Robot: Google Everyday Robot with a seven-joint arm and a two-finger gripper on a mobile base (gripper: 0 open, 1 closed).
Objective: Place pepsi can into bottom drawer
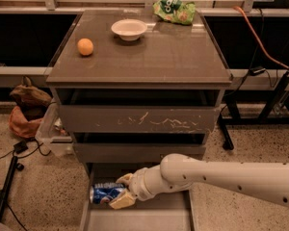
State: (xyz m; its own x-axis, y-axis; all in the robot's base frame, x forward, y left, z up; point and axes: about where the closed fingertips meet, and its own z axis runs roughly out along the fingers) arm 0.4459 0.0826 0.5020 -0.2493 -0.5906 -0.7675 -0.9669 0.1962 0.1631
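The blue pepsi can (104, 193) lies on its side, held at the left side of the open bottom drawer (154, 215), low over its floor. My gripper (123, 190) comes in from the right on a white arm and is shut on the can's right end. One cream finger (122, 201) shows below the can and one above it. The drawer is pulled out under the cabinet, and its front end runs off the bottom of the view.
The cabinet top (183, 57) carries an orange (85, 46), a white bowl (129, 29) and a green chip bag (174, 9). The scratched upper drawer (135, 119) and the middle drawer (135, 152) are shut. A clear bin (50, 134), bags and cables lie at the left.
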